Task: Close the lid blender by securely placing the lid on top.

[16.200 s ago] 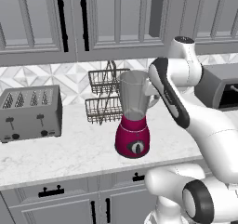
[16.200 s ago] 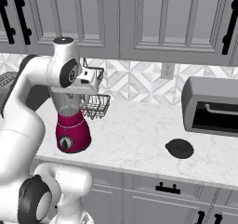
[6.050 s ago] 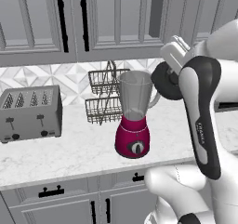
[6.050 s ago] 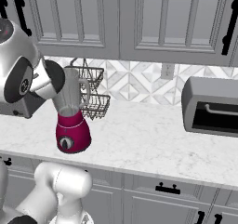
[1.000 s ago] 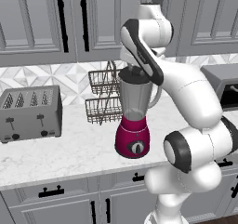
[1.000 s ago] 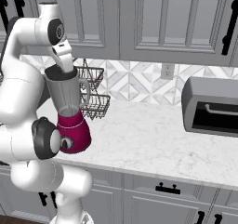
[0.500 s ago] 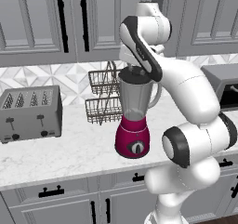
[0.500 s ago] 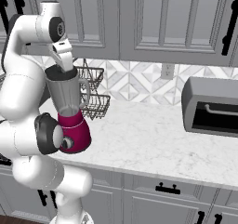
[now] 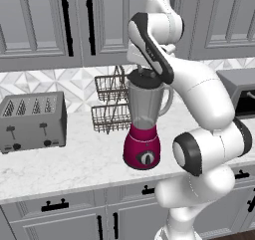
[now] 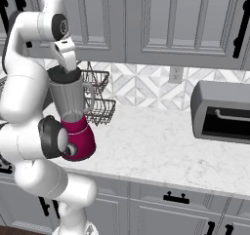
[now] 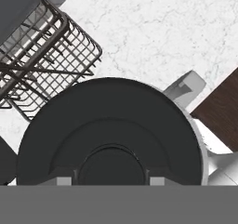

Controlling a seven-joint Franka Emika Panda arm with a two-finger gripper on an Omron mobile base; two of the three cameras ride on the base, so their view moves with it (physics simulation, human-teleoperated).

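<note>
Left base view puts the gripper (image 9: 145, 73) at centre frame, low over the blender (image 9: 145, 119) rim, touching the black lid (image 9: 144, 76) seated there; whether its jaws are clenched or released I cannot tell. Hand view adds the lid's (image 11: 109, 132) round top, the jar handle at right and the wire rack (image 11: 42, 60) upper left. Right base view shows the grey oven (image 10: 222, 113) on the desk (image 10: 161, 146).
</note>
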